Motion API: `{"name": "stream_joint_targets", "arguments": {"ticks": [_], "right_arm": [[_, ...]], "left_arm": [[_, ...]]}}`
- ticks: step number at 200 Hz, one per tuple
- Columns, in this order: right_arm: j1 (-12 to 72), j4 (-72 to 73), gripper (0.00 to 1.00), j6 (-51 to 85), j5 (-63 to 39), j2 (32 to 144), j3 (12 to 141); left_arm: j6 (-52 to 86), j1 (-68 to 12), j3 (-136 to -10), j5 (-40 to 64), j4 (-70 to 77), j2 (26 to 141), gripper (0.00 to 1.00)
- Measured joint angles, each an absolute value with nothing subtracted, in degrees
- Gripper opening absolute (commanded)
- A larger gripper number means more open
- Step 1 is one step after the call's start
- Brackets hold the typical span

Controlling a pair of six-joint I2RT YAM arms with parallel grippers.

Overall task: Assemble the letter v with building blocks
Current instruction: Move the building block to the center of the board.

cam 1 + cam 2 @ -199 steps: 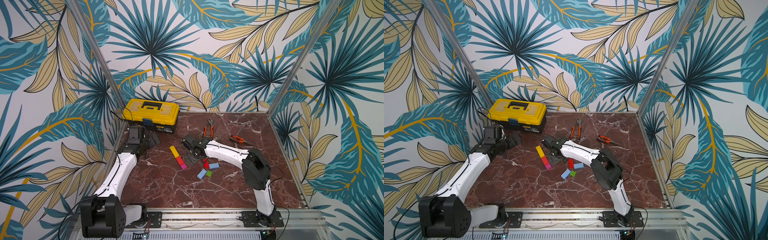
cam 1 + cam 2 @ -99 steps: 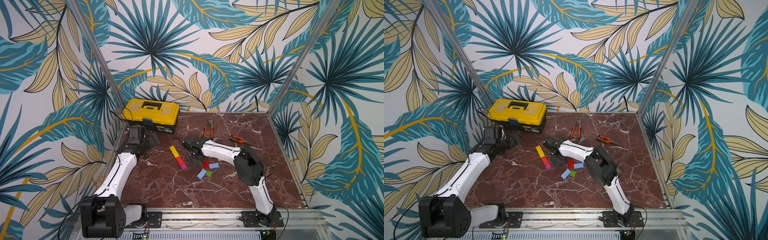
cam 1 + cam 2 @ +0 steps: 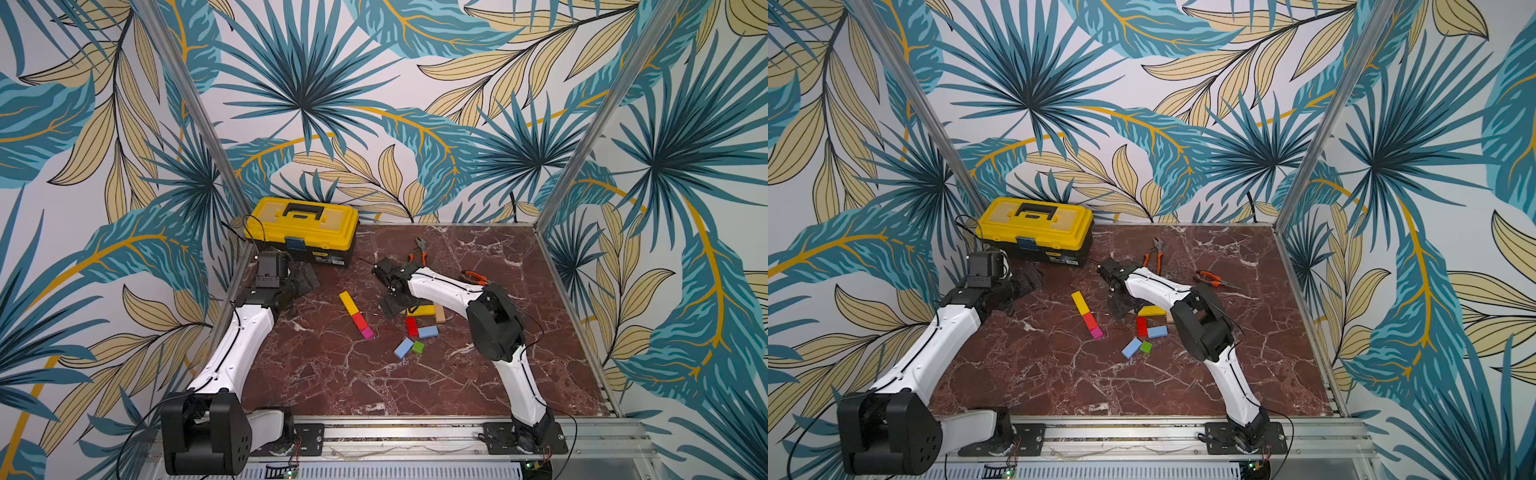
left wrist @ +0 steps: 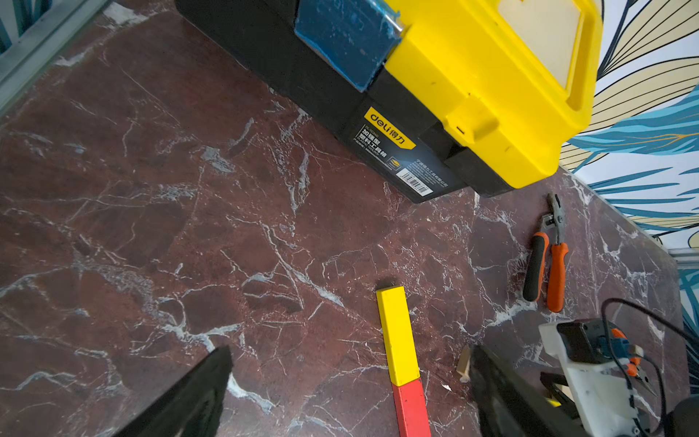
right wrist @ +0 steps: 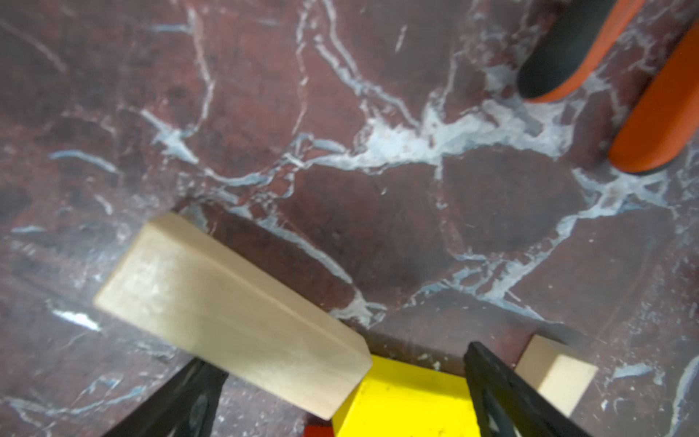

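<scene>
A yellow bar (image 3: 348, 302), a red block (image 3: 359, 321) and a magenta cube (image 3: 367, 333) lie end to end in a slanted line, the one arm of the letter v that shows. Loose building blocks lie to their right: a yellow one (image 3: 422, 310), plain wood (image 3: 439, 313), red (image 3: 411, 326), two light-blue (image 3: 428, 331) (image 3: 403, 347) and a green cube (image 3: 418, 346). My right gripper (image 3: 395, 306) hangs open low over this group. A plain-wood bar (image 5: 234, 321) and the yellow block (image 5: 408, 401) sit between its fingers (image 5: 488, 378), untouched. My left gripper (image 3: 305, 280) is open and empty by the toolbox; the yellow bar (image 4: 397, 336) lies beyond it.
A yellow and black toolbox (image 3: 302, 227) stands at the back left of the marble table (image 3: 332, 374). Orange-handled pliers (image 3: 419, 251) lie behind the right gripper, and a second pair (image 3: 473, 276) lies to the right of that arm. Metal frame posts edge the table.
The right arm's elbow has shifted slightly left while its open gripper stays over the loose blocks. The left arm and the blocks have not moved.
</scene>
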State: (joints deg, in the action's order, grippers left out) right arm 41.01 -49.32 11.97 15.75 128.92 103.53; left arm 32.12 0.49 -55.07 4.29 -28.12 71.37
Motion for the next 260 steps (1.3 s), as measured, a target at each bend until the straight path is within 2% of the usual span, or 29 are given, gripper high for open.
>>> {"name": "stream_joint_targets", "arguments": {"ticks": [73, 107, 148, 184, 225, 260], "right_arm": [[36.67, -49.12, 0.99, 12.23, 12.71, 129.03, 103.81], [35.86, -47.88, 0.99, 13.21, 10.92, 125.25, 100.64], [33.21, -43.27, 1.00, 16.99, 6.13, 110.63, 88.36], [27.11, -39.42, 1.00, 20.71, 3.20, 100.31, 78.11], [19.55, -36.73, 1.00, 23.66, 0.12, 95.94, 67.83], [18.09, -35.77, 0.99, 24.67, -1.37, 94.43, 64.03]], "left_arm": [[28.18, -2.07, -58.46, 3.18, -29.95, 73.97, 1.00], [23.33, -10.63, -63.37, 1.02, -32.67, 76.38, 1.00], [18.09, -22.15, -66.85, -1.13, -36.75, 79.94, 1.00], [14.76, -34.02, -69.30, -3.29, -40.53, 85.62, 1.00], [13.19, -44.60, -70.94, -4.36, -43.55, 90.89, 0.99], [12.80, -49.30, -71.46, -4.01, -44.69, 93.78, 0.96]]}}
